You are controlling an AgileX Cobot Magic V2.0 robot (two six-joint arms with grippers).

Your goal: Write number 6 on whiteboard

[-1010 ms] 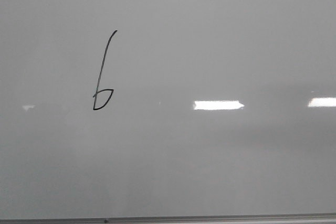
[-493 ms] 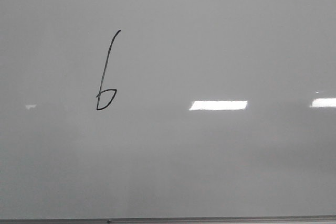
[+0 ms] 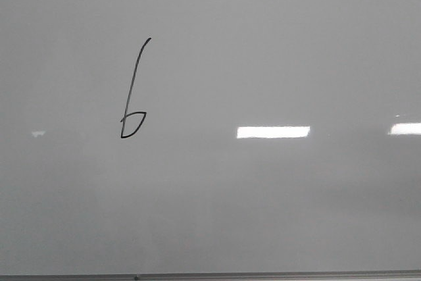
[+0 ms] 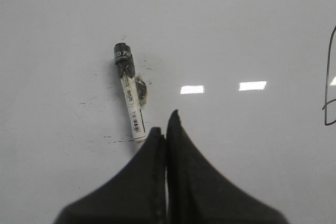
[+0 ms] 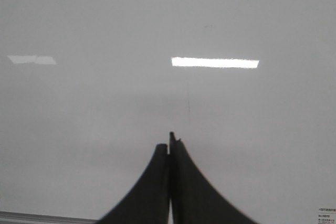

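Left black pincer (image 4: 166,124): clenched, gripping nothing, sitting beside a white marker pen with black cap (image 4: 130,100) lying on the glossy grey-white whiteboard (image 3: 276,195). Right black pincer (image 5: 169,148): clenched, empty. Thin black hand-drawn number 6 (image 3: 133,90): showing left of the board's centre.

Lighting was even and soft, coming from overhead. The glossy whiteboard (image 3: 276,64) carried bright rectangular glare patches, with another at its top edge. The board darkened slightly toward its lower edge. The front view was sharp, showing fine grid-like noise. In both wrist views the near dark fingers (image 4: 178,182) looked blurred.
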